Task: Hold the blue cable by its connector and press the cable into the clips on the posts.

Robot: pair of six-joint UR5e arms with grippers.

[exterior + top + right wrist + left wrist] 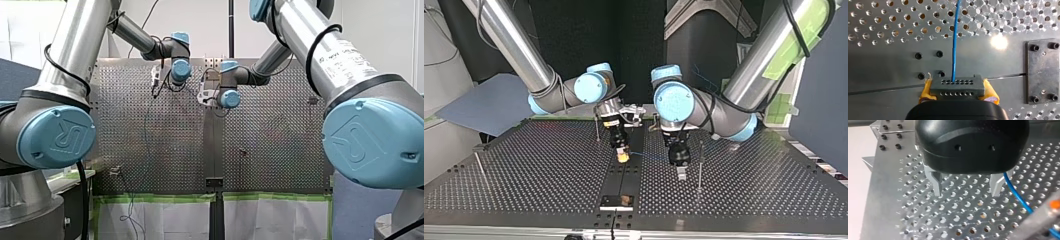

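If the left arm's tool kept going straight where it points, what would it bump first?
Probably the perforated table: the left tool points down at it, fingers open, nothing between them. The blue cable runs just outside one finger and might get brushed, but depth is unclear.

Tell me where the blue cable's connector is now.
In the right wrist view, the connector is clamped between the yellow pads of my right pincer, above the table's middle strip.

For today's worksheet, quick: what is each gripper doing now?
My left gripper: open, holding nothing.
My right gripper: shut on the connector of the blue cable.
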